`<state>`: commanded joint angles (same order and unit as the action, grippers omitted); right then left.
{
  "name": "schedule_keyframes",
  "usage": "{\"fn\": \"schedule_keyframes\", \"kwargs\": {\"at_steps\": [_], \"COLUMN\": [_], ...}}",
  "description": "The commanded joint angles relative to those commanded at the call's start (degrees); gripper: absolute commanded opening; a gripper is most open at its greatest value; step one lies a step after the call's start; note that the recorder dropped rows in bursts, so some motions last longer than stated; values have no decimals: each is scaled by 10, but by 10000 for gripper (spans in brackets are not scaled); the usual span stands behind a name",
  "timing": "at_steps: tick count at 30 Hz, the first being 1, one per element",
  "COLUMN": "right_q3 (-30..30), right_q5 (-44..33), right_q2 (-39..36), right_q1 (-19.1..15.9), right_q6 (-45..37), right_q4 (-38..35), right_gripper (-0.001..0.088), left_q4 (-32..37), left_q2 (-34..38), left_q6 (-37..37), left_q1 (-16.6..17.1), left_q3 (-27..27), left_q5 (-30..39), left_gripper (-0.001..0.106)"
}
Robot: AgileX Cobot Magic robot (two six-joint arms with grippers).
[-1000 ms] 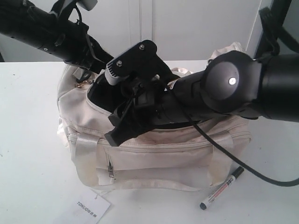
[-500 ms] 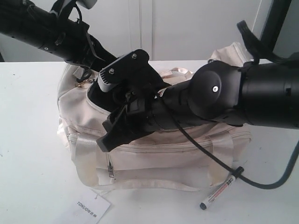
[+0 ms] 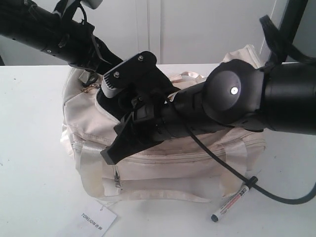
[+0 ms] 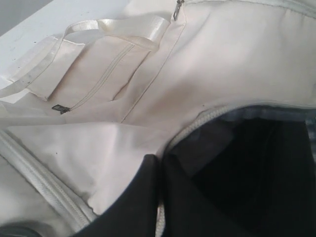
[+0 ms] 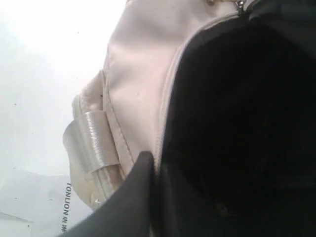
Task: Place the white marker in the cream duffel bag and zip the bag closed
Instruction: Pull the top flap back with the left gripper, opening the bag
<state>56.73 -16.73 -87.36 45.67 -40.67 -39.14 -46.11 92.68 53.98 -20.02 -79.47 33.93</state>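
Note:
The cream duffel bag (image 3: 168, 168) sits mid-table with its top unzipped, showing dark lining (image 4: 256, 163). The white marker (image 3: 234, 201) lies on the table just in front of the bag's right end, apart from both grippers. My right gripper (image 3: 111, 152) reaches across from the right and is shut on the front rim of the opening (image 5: 165, 108), one finger outside (image 5: 136, 197) and the other inside. In the left wrist view my left gripper (image 4: 159, 160) is shut on nothing by the zipper edge (image 4: 197, 126) at the bag's far left end.
A white paper tag (image 3: 97, 217) lies on the table in front of the bag's left corner. The right arm's black cable (image 3: 247, 180) hangs over the bag's front and crosses just above the marker. A satin strap handle (image 4: 113, 27) rests on the bag's side.
The right gripper has moved slightly left and down along the front rim and closed on it. The left arm, bag and marker stay put.

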Motion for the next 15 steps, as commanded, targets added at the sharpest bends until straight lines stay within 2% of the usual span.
{"fn": "schedule_keyframes", "kwargs": {"at_steps": [7,15], "right_q3": [0,0], "right_q5": [-17,-27], "right_q2": [0,0], "right_q1": [1,1], "right_q6": [0,0], "right_q4": [0,0], "right_gripper": [0,0], "left_q4": [0,1], "left_q2": [0,0], "left_q6": [0,0], "left_q1": [0,0], "left_q3": [0,0], "left_q5": [-3,-73], "left_gripper": [0,0]}}
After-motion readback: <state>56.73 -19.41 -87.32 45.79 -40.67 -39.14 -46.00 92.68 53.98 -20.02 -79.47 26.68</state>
